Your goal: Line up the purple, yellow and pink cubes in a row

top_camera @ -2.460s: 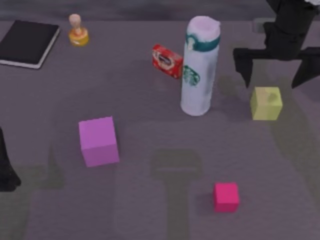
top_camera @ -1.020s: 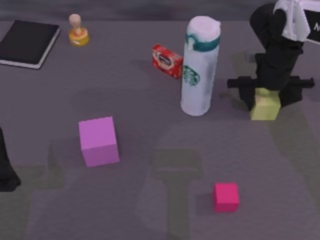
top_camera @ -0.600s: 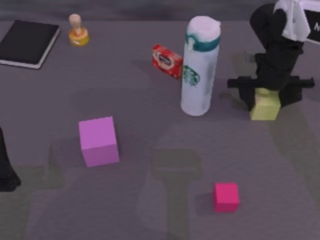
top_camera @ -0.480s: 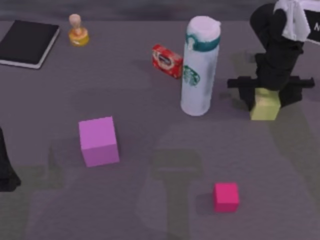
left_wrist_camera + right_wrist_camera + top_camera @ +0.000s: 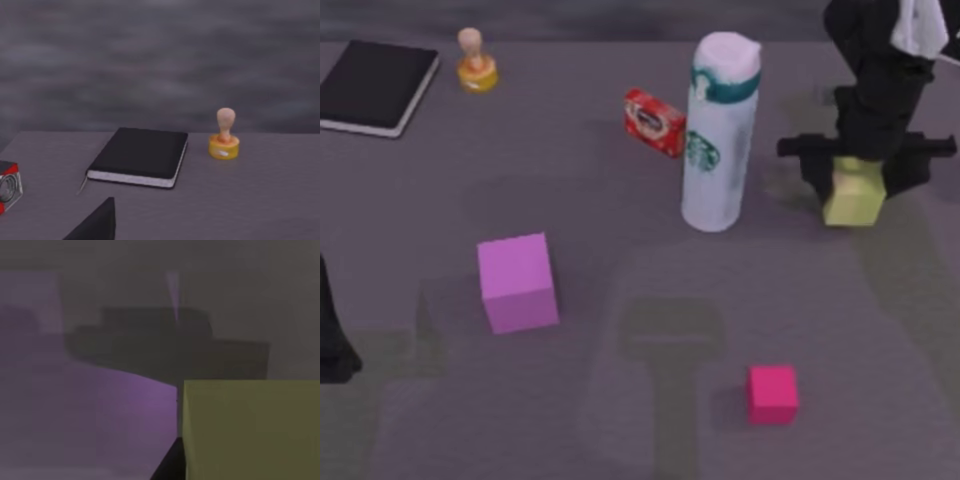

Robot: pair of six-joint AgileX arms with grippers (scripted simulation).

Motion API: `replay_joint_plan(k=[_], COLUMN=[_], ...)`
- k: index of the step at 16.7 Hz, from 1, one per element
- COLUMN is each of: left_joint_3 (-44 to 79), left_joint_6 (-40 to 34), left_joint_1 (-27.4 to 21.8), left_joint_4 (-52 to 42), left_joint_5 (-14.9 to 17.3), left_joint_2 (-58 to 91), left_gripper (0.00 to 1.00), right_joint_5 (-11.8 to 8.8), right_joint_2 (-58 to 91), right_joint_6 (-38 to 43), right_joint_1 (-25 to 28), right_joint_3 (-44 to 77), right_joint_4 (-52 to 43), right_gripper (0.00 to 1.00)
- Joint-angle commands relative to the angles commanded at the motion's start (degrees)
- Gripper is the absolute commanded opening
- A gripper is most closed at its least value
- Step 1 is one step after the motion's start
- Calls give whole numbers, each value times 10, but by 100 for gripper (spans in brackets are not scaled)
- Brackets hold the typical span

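Note:
My right gripper point(image 5: 857, 180) is shut on the pale yellow cube point(image 5: 853, 197) at the right of the table, holding it slightly tilted just off the surface. In the right wrist view the yellow cube point(image 5: 250, 430) fills the near corner, with a black finger point(image 5: 169, 465) against its side. The large light purple cube point(image 5: 517, 282) rests left of centre. Near the front, right of centre, sits the small pink cube point(image 5: 772, 393). My left arm point(image 5: 330, 340) is parked at the left edge, and one dark finger point(image 5: 97, 225) of its open gripper shows in the left wrist view.
A tall white bottle point(image 5: 720, 130) with green print stands just left of the yellow cube, with a small red printed box point(image 5: 655, 122) beside it. A black notebook point(image 5: 377, 86) and a wooden-handled stamp point(image 5: 476, 62) sit at the back left.
The right gripper came down over the yellow cube, closed on it, and has now raised it a little, so the cube sits higher and tilted. The other cubes have not moved.

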Motion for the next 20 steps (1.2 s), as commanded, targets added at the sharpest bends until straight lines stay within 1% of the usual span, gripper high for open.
replay_joint_plan(k=[4, 9, 11, 14, 20], left_joint_3=[0, 0, 0, 0, 0], left_joint_6=[0, 0, 0, 0, 0], left_joint_1=[0, 0, 0, 0, 0], left_joint_4=[0, 0, 0, 0, 0], left_joint_5=[0, 0, 0, 0, 0], left_joint_2=[0, 0, 0, 0, 0], left_gripper=[100, 100, 100, 100, 100], right_joint_5=[-1, -1, -1, 1, 1], right_joint_2=[-17, -18, -32, -76, -196], right_joint_6=[0, 2, 23, 89, 278], right_joint_1=[2, 0, 20, 90, 291], right_joint_3=[53, 57, 38, -24, -199], right_joint_4=[-71, -75, -70, -53, -9], right_gripper=[0, 0, 0, 0, 0])
